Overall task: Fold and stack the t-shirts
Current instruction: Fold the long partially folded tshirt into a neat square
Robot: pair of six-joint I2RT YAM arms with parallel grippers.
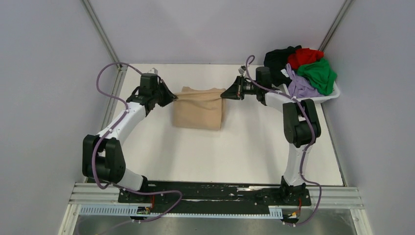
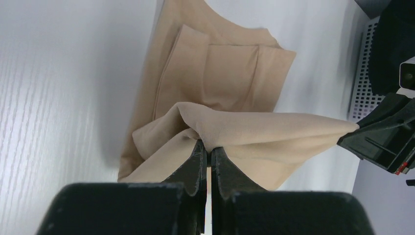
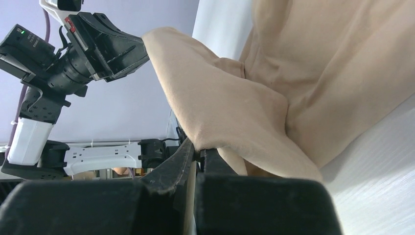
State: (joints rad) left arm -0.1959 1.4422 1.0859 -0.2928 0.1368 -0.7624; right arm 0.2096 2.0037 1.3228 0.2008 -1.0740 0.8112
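A tan t-shirt lies partly folded at the back middle of the table, its far edge lifted and stretched between both grippers. My left gripper is shut on the shirt's left corner; the left wrist view shows the cloth pinched at my gripper. My right gripper is shut on the right corner, with tan cloth draped over my gripper. Black, red, green and lavender t-shirts are heaped in the basket.
A white plastic basket sits at the back right corner of the table, beside the right arm's elbow. Grey walls close in on both sides and behind. The white tabletop extends toward the arm bases.
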